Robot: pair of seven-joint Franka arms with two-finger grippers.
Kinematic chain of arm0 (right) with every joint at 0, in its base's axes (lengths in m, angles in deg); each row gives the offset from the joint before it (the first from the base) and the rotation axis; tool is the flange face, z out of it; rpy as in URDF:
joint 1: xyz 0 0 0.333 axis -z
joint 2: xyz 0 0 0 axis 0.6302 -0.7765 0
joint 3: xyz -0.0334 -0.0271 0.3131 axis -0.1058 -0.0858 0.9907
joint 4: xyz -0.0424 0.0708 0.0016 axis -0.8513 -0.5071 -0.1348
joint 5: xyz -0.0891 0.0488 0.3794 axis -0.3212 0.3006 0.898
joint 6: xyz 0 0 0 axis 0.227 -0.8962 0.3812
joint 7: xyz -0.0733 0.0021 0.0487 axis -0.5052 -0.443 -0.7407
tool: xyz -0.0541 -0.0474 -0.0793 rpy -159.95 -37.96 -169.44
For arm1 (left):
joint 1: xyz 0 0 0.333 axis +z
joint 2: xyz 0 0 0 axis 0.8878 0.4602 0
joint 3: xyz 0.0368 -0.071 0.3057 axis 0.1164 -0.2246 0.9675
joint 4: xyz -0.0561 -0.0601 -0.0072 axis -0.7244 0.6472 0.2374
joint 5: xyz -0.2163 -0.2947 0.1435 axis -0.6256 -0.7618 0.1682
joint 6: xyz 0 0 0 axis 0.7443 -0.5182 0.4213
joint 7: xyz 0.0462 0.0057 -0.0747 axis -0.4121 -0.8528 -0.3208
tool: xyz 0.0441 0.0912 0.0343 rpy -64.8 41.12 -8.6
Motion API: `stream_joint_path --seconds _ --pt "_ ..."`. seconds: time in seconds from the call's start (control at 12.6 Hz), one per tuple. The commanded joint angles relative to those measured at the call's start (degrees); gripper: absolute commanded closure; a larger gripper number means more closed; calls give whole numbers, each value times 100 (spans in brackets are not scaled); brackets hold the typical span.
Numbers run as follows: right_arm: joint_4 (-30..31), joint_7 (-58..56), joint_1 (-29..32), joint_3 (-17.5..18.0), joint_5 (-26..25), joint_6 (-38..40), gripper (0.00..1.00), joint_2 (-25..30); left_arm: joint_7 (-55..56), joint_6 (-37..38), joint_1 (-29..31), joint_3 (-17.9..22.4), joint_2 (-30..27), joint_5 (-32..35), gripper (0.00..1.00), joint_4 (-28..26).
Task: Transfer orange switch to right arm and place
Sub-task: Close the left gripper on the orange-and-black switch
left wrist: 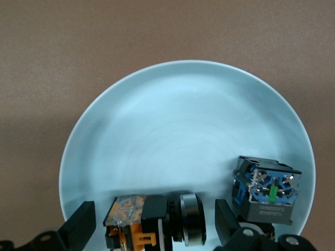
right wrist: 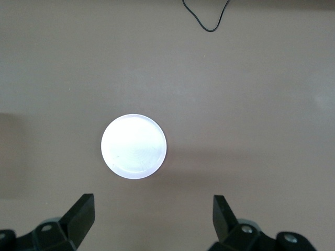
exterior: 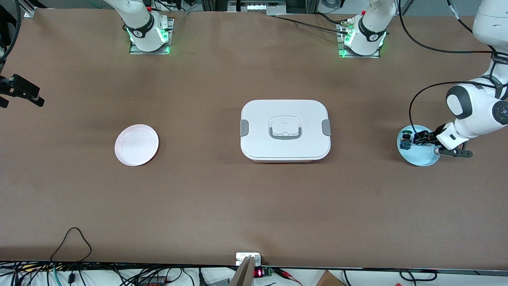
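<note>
The orange switch (left wrist: 141, 222) lies on its side on the light blue plate (left wrist: 183, 130), black body with orange marks and a silver ring. My left gripper (left wrist: 154, 225) is open and low over the plate, one finger on each side of the switch, with gaps on both sides. In the front view the left gripper (exterior: 424, 139) is over the blue plate (exterior: 420, 159) at the left arm's end of the table. My right gripper (right wrist: 153, 209) is open and empty, up in the air at the right arm's end (exterior: 24, 93).
A green-capped, blue-based part (left wrist: 268, 191) sits on the same blue plate beside the switch. A pink plate (exterior: 136, 145) lies toward the right arm's end and also shows in the right wrist view (right wrist: 134, 146). A white lidded box (exterior: 285, 130) stands mid-table.
</note>
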Motion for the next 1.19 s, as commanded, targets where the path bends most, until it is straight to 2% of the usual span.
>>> stream_joint_path --seconds 0.0,0.72,0.95,1.11 --pt "-109 6 13 -3 78 67 0 -18 -110 -159 69 -48 22 42 0 -53" --pt "-109 -3 13 -3 78 58 0 -18 -110 -204 139 -57 84 42 1 -53" --pt "-109 -3 13 -12 78 67 0 -18 -110 -274 139 -66 49 42 52 -115" --pt "-109 -3 13 -12 78 76 0 -9 -84 -230 122 -92 -30 42 67 -115"
